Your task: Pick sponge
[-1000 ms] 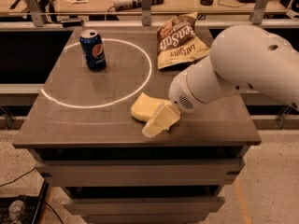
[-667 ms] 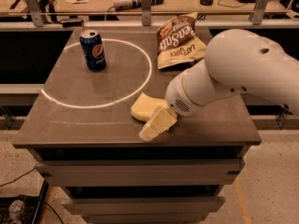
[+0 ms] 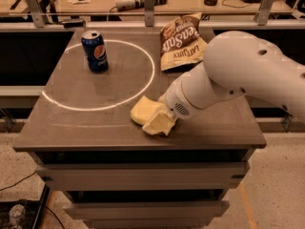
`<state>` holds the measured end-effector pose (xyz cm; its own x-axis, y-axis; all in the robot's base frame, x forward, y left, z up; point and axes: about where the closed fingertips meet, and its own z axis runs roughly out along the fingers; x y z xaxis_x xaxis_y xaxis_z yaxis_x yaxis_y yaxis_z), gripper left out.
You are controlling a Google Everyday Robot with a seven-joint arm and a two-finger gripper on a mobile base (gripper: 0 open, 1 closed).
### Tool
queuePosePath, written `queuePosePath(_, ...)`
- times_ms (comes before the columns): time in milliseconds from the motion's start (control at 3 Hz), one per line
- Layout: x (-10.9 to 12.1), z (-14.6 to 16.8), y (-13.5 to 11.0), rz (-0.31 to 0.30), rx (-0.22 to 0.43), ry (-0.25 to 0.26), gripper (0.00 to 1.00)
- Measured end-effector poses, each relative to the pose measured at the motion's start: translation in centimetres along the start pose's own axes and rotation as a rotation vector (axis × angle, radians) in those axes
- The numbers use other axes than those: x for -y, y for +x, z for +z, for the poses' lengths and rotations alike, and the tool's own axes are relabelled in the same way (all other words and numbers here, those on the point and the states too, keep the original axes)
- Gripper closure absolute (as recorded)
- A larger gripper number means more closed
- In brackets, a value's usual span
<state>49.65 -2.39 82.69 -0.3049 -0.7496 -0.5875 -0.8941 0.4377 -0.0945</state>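
The sponge (image 3: 141, 109) is a pale yellow foam slab lying flat on the grey table (image 3: 86, 123), just outside the lower right of the white painted circle. My gripper (image 3: 160, 124) is pale yellow and blocky. It is down at the table surface, against the sponge's front right edge, at the end of the big white arm (image 3: 238, 75) that reaches in from the right. The arm hides the sponge's right side.
A blue Pepsi can (image 3: 95, 50) stands upright inside the white circle (image 3: 143, 87) at the back left. A brown-and-yellow chip bag (image 3: 181, 42) lies at the back, partly behind the arm. The table's front edge is just below the gripper. A desk with clutter runs behind the table.
The arm and gripper have shifted slightly left and toward the table's front edge. The sponge has stayed in about the same place.
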Motion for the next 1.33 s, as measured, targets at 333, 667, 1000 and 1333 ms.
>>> queuePosePath(333, 0.5, -0.5, -0.3, -0.014, 0.011, 0.000, 0.64)
queuePosePath(667, 1.8, -2.5, -1.4, -0.023, 0.041, 0.018, 0.88)
queuePosePath(1000, 3.3, -5.4, -2.8, -0.026, 0.122, 0.031, 1.00)
queuePosePath(1333, 4.4, -7.4, -3.8, -0.017, 0.242, -0.027, 1.00)
